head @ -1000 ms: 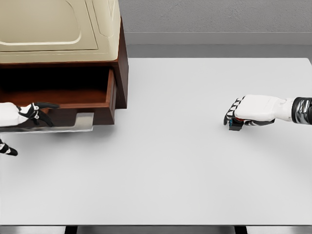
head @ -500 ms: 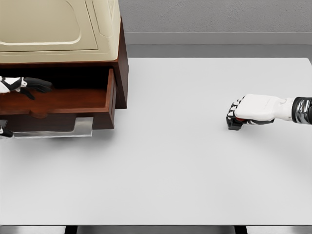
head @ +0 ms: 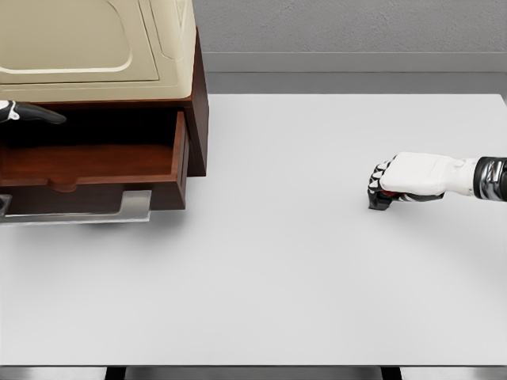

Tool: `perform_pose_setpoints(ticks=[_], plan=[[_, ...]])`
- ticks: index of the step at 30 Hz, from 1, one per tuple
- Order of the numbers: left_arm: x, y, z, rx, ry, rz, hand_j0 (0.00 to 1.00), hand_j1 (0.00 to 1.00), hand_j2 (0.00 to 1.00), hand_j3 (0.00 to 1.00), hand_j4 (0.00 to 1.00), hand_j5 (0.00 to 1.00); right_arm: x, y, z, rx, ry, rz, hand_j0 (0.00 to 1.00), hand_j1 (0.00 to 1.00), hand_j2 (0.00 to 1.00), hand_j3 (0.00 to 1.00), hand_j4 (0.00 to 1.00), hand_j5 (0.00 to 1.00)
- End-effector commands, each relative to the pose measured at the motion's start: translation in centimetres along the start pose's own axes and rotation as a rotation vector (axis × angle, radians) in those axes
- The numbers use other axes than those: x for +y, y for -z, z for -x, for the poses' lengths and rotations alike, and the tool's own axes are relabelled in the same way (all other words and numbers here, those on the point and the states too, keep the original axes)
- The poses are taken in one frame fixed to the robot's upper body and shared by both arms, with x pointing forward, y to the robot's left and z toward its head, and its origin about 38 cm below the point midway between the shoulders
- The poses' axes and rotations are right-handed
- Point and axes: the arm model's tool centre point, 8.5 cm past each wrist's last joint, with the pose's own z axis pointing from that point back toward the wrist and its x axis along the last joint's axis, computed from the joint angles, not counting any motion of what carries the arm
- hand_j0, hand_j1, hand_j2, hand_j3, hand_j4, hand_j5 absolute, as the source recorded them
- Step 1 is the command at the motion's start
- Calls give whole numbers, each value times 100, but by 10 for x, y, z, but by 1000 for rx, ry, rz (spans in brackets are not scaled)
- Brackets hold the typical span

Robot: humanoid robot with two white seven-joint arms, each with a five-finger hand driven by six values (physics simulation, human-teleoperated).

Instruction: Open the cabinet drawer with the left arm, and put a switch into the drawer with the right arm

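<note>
Showing: a white table (head: 277, 277) seen from the robot's head, with a cabinet (head: 194, 119) at the far left corner and both arms at the picture's edges.
Cabinet: dark brown wood, carrying a cream appliance (head: 95, 39) on top.
Drawer (head: 119, 170): pulled out toward the viewer, its inside open to view, with a pale metal handle (head: 131, 206) along its front.
Left hand (head: 28, 113): only dark fingertips show at the left edge, above the open drawer; whether they are spread or curled cannot be told.
Right hand (head: 396, 184): white, reaching in from the right, resting low on the table with fingers curled down around the switch.
Switch (head: 381, 200): a small dark block with a hint of red, on the table under the right fingers, well apart from the drawer.
</note>
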Motion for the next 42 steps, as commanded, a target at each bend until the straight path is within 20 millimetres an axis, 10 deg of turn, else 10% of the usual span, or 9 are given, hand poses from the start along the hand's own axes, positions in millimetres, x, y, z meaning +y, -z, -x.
perform_pose_setpoints(ticks=[1, 21, 42], plan=[[4, -3, -1, 9, 0, -5, 100, 100, 100, 100, 100, 100, 0, 1, -1, -3, 7, 4, 49, 49, 49, 49, 49, 49], [4, -4, -1, 19, 10, 4, 100, 100, 100, 100, 100, 100, -14, -4, 4, 15, 1, 51, 45, 45, 45, 45, 45, 45], [5, -6, 0, 27, 10, 6, 100, 100, 100, 100, 100, 100, -116, -7, -7, -30, -141, 251, 45, 45, 45, 45, 45, 45]])
